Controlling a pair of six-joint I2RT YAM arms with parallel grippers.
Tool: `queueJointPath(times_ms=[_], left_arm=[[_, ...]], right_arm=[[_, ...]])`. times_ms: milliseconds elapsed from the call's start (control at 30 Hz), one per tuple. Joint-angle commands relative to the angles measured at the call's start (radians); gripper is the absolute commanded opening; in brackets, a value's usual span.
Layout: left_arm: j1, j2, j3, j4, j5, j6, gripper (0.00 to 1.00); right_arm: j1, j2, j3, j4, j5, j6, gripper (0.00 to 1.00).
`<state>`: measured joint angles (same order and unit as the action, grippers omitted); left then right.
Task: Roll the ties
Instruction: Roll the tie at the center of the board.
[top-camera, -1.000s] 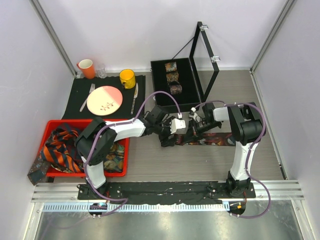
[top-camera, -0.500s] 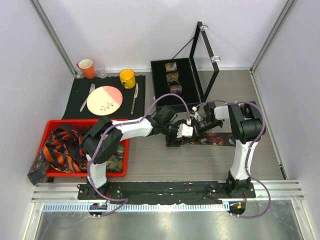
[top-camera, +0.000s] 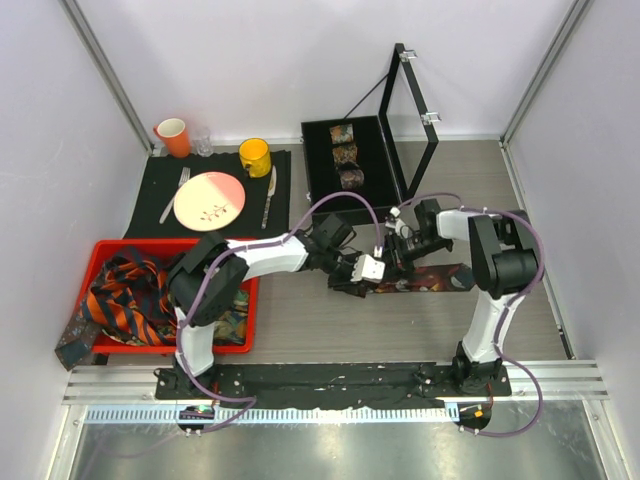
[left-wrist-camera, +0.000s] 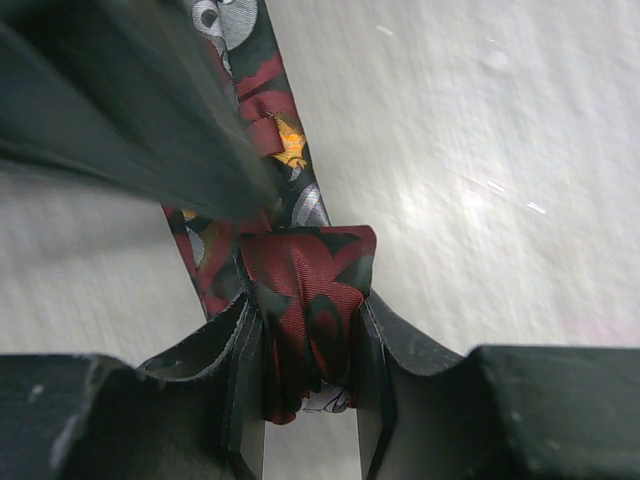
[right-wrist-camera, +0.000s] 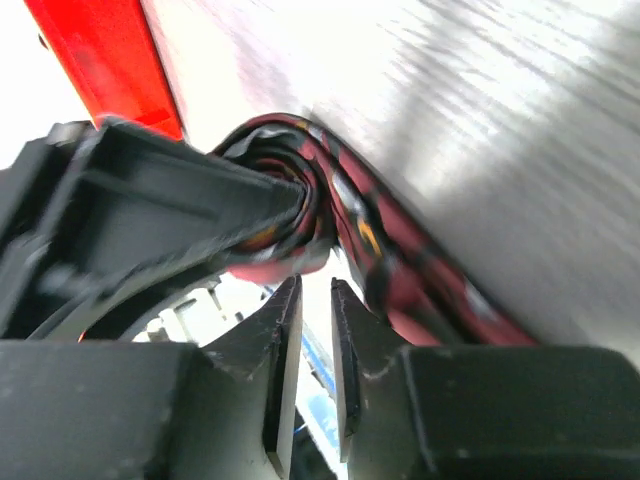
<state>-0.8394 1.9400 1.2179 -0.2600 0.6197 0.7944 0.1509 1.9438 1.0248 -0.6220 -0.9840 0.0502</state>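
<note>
A dark red-brown patterned tie (top-camera: 435, 278) lies flat on the table right of centre, and its left end is rolled into a small coil (left-wrist-camera: 310, 290). My left gripper (left-wrist-camera: 305, 340) is shut on that coil; in the top view it (top-camera: 370, 272) sits at the tie's left end. My right gripper (right-wrist-camera: 316, 285) is nearly closed with a thin gap and holds nothing. Its tips sit just short of the coil (right-wrist-camera: 290, 215), close beside the left gripper (right-wrist-camera: 150, 200). In the top view the right gripper (top-camera: 393, 256) is just above the coil.
A black box (top-camera: 320, 180) with an upright lid (top-camera: 410, 110) holds three rolled ties (top-camera: 346, 156). A red bin (top-camera: 245, 330) at the left holds loose striped and patterned ties (top-camera: 120, 300). A dark placemat (top-camera: 160, 180) carries a plate, cutlery and a yellow cup; an orange cup stands by it.
My left gripper has moved right along the tie with the coil in it, so the flat stretch is shorter. My right gripper has shifted slightly right and back beside it.
</note>
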Motion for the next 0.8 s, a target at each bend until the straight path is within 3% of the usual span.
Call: queueJointPath(times_ms=[0,267,400,500,767], left_arm=[[0.020,-0.045,-0.077,-0.134,0.064,0.011,0.16],[0.034,-0.067,-0.086,-0.072,0.066,-0.087,0.16],[0.040,-0.139,-0.126,0.124,0.009,-0.260,0.16],[0.037,-0.180,-0.150,0.185,-0.020,-0.354,0.17],[0.016,-0.078,-0.123,0.047,-0.212,-0.294,0.17]], right_arm=[[-0.024,-0.114,0.004,-0.045,0.079,-0.045,0.25],[-0.022,0.003,-0.017,-0.048,0.198,-0.079,0.25],[-0.024,0.035,0.003,-0.042,0.255,-0.073,0.24],[-0.024,0.050,0.015,-0.033,0.301,-0.059,0.24],[-0.019,0.038,0.014,-0.050,0.262,-0.065,0.24]])
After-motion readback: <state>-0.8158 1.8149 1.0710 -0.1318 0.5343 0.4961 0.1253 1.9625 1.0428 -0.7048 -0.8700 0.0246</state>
